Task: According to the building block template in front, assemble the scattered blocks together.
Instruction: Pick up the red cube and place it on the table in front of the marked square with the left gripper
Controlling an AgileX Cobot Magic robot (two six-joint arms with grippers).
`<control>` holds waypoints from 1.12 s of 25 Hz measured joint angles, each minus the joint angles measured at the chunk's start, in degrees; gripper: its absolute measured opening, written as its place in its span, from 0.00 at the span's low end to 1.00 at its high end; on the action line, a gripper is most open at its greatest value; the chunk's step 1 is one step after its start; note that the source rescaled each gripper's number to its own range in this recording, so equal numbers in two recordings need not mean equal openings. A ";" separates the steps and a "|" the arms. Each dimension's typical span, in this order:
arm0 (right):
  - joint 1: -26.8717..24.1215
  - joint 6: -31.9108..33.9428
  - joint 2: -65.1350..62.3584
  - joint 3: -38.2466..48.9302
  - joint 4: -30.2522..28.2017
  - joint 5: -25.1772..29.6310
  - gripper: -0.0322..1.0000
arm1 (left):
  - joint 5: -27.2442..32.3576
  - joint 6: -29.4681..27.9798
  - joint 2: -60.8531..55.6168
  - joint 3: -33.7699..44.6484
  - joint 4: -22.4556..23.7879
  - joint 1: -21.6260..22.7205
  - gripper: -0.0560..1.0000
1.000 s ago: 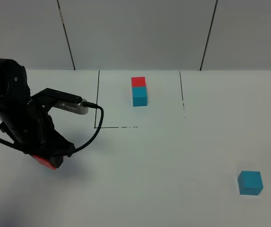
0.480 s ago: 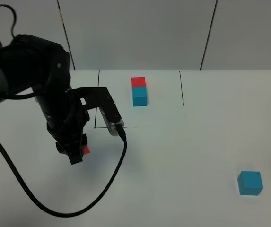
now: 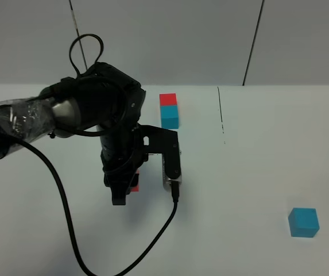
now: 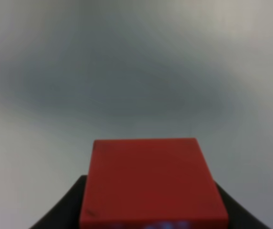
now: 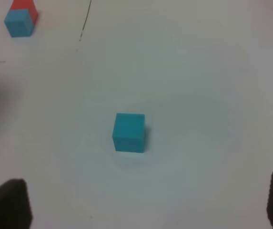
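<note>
Two loose cubes, not joined yet. Left pincer (image 3: 124, 190) is clamped on the red cube (image 4: 150, 179), mid-bench (image 3: 250, 161), in front of the template (image 3: 169, 111). Cyan cube (image 3: 304, 222) lies untouched far right, with the right pincer (image 5: 148, 205) spread wide some way off. Arm hides most of the red cube from above, and its height off the bench is unclear.

Left arm (image 3: 104, 123) reaches over the white bench (image 3: 239, 172), left of centre; left pincer (image 3: 124, 192) points down, closed on the red cube (image 3: 134, 185), only a sliver of which shows beside the black fingers; building block template (image 3: 169, 111) stands near, behind the arm, red half to the rear, cyan half to the front; cyan cube (image 3: 303, 222) sits alone at near right, well apart; black cable (image 3: 66, 230) trails across the bench.
</note>
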 joint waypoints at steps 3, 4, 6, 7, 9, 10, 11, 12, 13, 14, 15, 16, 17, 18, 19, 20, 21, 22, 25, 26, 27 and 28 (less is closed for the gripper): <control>0.00 0.00 0.00 0.00 0.00 0.00 1.00 | -0.18 1.30 2.66 -2.64 0.00 -1.17 0.05; 0.00 0.00 0.00 0.00 0.00 0.00 1.00 | -0.18 1.56 3.49 -3.70 0.00 -1.31 0.05; 0.00 0.00 0.00 0.00 0.00 0.00 1.00 | -0.18 1.80 5.65 -5.83 -0.23 -1.56 0.05; 0.00 0.00 0.00 0.00 0.00 0.00 1.00 | -0.12 1.87 6.49 -6.77 -0.63 -1.56 0.05; 0.00 0.00 0.00 0.00 0.00 0.00 1.00 | 0.09 1.87 8.47 -9.02 -1.11 -1.95 0.05; 0.00 0.00 0.00 0.00 0.00 0.00 1.00 | 0.15 1.90 9.19 -9.89 -1.62 -2.16 0.05; 0.00 0.00 0.00 0.00 0.00 0.00 1.00 | 0.15 1.90 9.88 -10.87 -2.31 -2.47 0.05; 0.00 0.00 0.00 0.00 0.00 0.00 1.00 | 0.20 1.90 10.71 -11.82 -2.51 -2.80 0.05; 0.00 0.00 0.00 0.00 0.00 0.00 1.00 | 0.25 1.90 11.43 -12.53 -2.62 -3.12 0.05; 0.00 0.00 0.00 0.00 0.00 0.00 1.00 | 0.39 1.90 12.04 -13.38 -2.79 -3.43 0.05; 0.00 0.00 0.00 0.00 0.00 0.00 1.00 | 0.71 1.90 12.71 -14.17 -2.92 -3.74 0.05; 0.00 0.00 0.00 0.00 0.00 0.00 1.00 | 0.96 1.90 13.63 -14.81 -3.00 -3.93 0.05; 0.00 0.00 0.00 0.00 0.00 0.00 1.00 | 1.37 1.90 14.36 -15.70 -3.06 -4.13 0.05; 0.00 0.00 0.00 0.00 0.00 0.00 1.00 | 1.68 1.90 15.01 -16.32 -3.06 -4.27 0.05; 0.00 0.00 0.00 0.00 0.00 0.00 1.00 | 2.15 1.85 15.69 -16.92 -3.30 -4.34 0.05; 0.00 0.00 0.00 0.00 0.00 0.00 1.00 | 2.49 1.85 16.14 -17.36 -3.54 -4.40 0.05; 0.00 0.00 0.00 0.00 0.00 0.00 1.00 | 2.58 1.85 16.66 -17.71 -3.99 -4.40 0.05; 0.00 0.00 0.00 0.00 0.00 0.00 1.00 | 2.77 1.85 17.00 -18.01 -4.42 -4.40 0.05; 0.00 0.00 0.00 0.00 0.00 0.00 1.00 | 2.83 1.85 17.85 -18.51 -5.18 -4.40 0.05; 0.00 0.00 0.00 0.00 0.00 0.00 1.00 | 2.83 1.85 18.06 -18.57 -5.18 -4.40 0.05; 0.00 0.00 0.00 0.00 0.00 0.00 1.00 | 2.83 1.85 18.45 -18.57 -5.18 -4.40 0.05; 0.00 0.00 0.00 0.00 0.00 0.00 1.00 | 2.85 1.85 18.72 -18.57 -5.18 -4.40 0.05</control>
